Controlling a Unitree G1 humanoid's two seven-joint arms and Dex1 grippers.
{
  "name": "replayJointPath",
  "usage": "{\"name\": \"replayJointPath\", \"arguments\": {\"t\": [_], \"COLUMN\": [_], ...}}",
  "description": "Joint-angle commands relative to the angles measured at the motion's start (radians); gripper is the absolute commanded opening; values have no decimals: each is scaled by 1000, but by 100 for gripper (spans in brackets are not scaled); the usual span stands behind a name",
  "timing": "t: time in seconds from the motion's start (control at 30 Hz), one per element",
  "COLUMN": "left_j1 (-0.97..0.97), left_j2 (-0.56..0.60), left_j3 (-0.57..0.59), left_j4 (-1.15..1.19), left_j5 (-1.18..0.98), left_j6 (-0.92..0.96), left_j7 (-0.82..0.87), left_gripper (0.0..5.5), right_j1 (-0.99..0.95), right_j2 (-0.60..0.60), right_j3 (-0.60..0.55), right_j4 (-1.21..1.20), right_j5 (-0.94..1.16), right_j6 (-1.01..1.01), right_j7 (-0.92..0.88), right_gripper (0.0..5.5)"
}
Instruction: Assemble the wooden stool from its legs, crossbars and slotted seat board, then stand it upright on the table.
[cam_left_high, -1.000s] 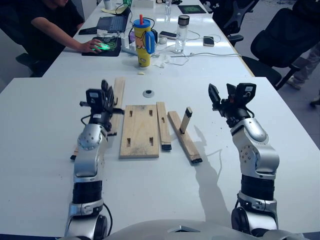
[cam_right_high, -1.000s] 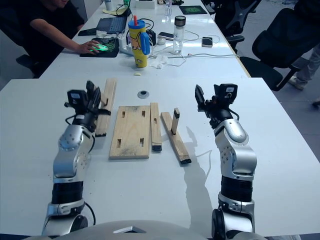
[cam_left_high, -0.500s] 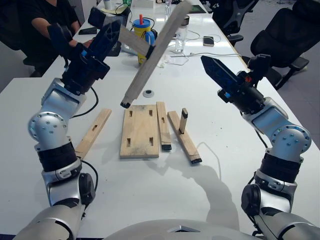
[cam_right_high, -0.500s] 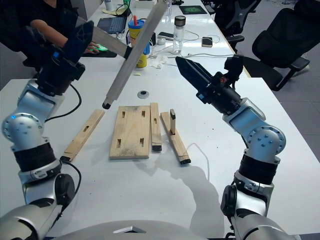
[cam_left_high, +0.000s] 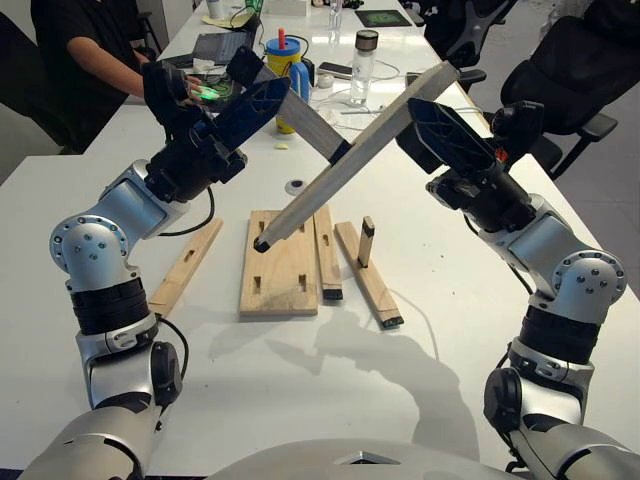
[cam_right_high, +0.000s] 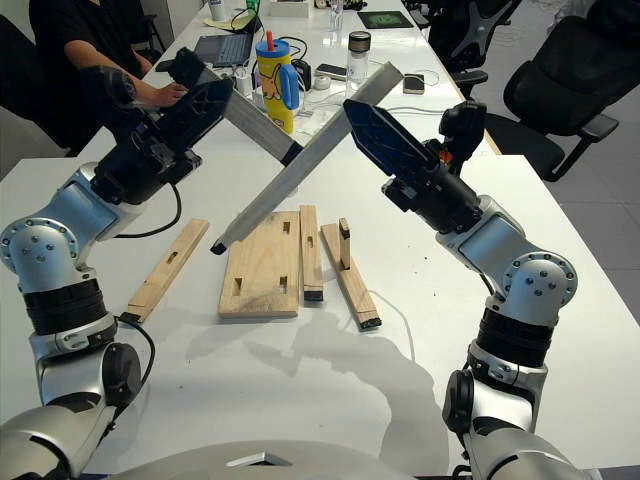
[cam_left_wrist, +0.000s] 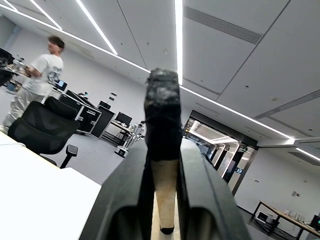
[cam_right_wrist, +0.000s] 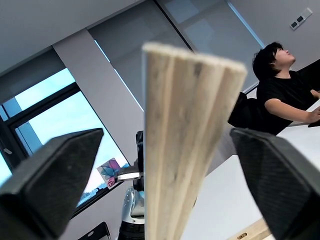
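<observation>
- We've lifted the leg off the worktop, left gripper pinching it
- Its upper end now sits inside the spread right gripper (unclamped), ready for fitting

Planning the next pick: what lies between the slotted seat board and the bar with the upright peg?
One flat wooden bar, alongside the seat board, left of the pegged bar, in both eye views.

- Pinching a wooden bar in the left tool, arm raised, elbow bent outward.
- Holding the right tool high opposite, fingers spread wide, forearm angled inward.
- Pointing both wrists up and toward each other.
</observation>
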Motion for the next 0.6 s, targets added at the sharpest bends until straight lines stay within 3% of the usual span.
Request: {"name": "replayJointPath", "arguments": {"t": [0.03,0.4,0.5,0.6], "left_j1": [4,-8,-4,-5], "left_j2": [23,20,24,14], "left_j3": [-15,3,1,3], "left_j4": [2,20,18,30], "left_j5": [-18,-68,-60,-56], "left_j6": [28,24,14,4], "left_j7": [-10,29,25,46], "left_gripper": [41,41,41,97], "right_j1": [11,39,40,40], "right_j2": [-16,-34,-41,-47], "right_j3": [22,37,41,45], "right_j4": [-20,-45,-43,-40], "right_j5": [29,27,32,40], "right_j6": [-11,-49,-51,-51], "right_j7": [-1,55,67,75], "right_gripper": [389,214,206,206]}}
